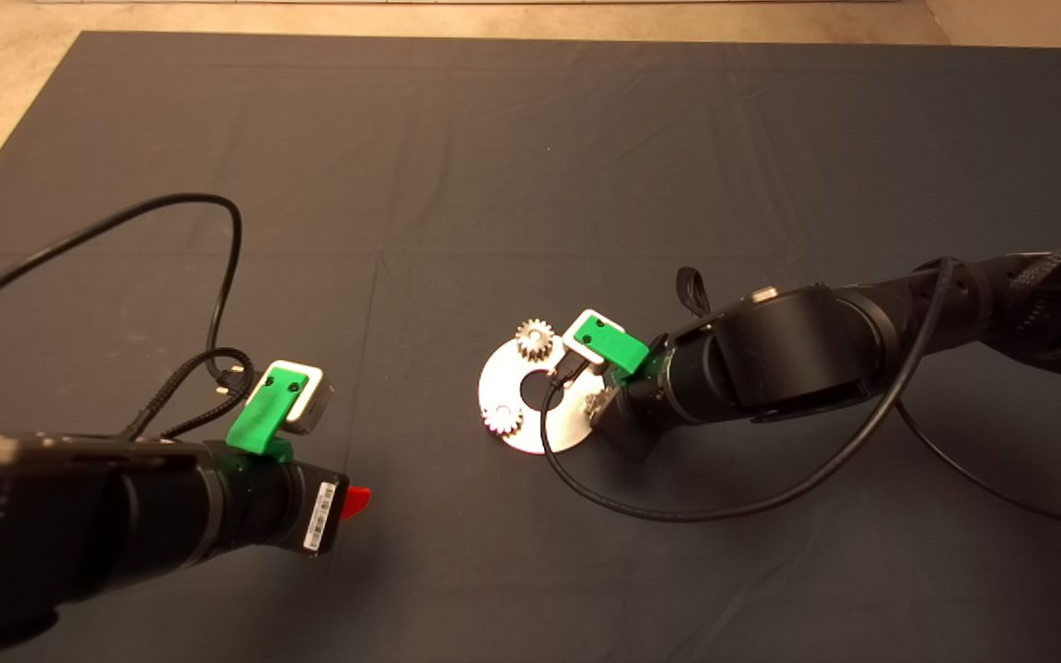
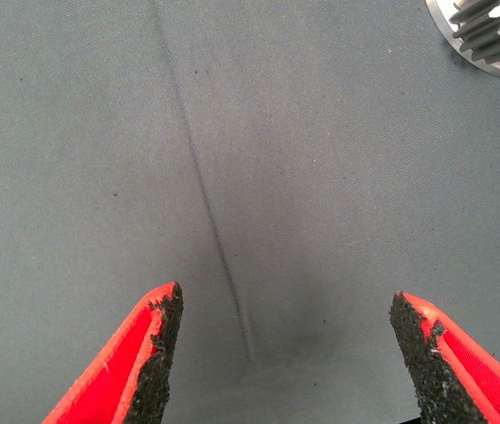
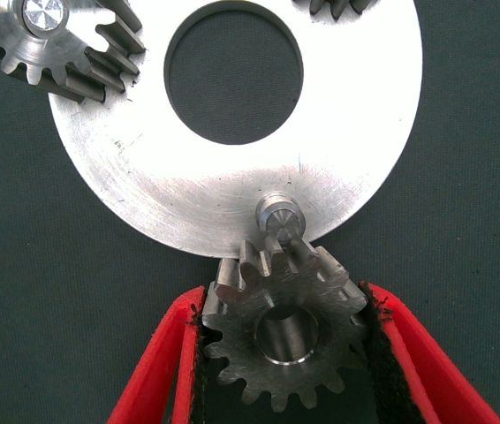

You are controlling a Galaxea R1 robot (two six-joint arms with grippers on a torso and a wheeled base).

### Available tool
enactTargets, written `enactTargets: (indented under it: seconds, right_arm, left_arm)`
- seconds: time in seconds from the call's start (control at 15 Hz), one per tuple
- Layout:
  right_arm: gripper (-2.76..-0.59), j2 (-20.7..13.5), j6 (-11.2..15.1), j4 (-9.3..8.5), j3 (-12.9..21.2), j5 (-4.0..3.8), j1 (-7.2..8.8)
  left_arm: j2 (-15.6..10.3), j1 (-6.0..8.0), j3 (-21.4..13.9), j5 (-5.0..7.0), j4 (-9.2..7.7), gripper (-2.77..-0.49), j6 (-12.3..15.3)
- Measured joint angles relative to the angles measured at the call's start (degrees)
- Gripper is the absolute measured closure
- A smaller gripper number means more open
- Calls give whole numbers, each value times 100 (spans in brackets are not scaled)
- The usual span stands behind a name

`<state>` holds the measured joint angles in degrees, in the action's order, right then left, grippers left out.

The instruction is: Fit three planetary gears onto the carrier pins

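Observation:
The round silver plate [image 1: 496,382] lies mid-mat. Two planetary gears sit on carrier pins: one at the far rim [image 1: 536,339], one at the near-left rim [image 1: 502,420]. In the right wrist view they show at the plate's [image 3: 232,177] edges, one [image 3: 51,44] with its pin top visible, the other [image 3: 338,7] cut off. The third pin [image 3: 278,215] stands bare. My right gripper [image 3: 285,305] is shut on the third gear [image 3: 281,340], held just beside and above that pin at the plate's right rim [image 1: 606,405]. My left gripper [image 2: 285,305] is open and empty over bare mat, left of the plate [image 1: 357,500].
The right arm's black cable [image 1: 678,511] loops over the mat in front of the plate. The left arm's cable [image 1: 217,276] arcs over the left mat. In the left wrist view the plate's rim with a gear [image 2: 488,31] shows at a corner. A crease [image 2: 206,194] runs along the mat.

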<state>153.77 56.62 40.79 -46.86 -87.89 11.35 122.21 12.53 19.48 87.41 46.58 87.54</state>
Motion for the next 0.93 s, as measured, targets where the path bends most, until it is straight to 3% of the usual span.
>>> enactTargets:
  seconds: [0.47,0.93]
  right_arm:
    - [-97,-30,2,0,117,-4,165]
    - [-97,-29,2,0,130,-2,168]
  left_arm:
    - [0,0,0,2,0,-164,0]
    - [0,0,0,0,0,-164,0]
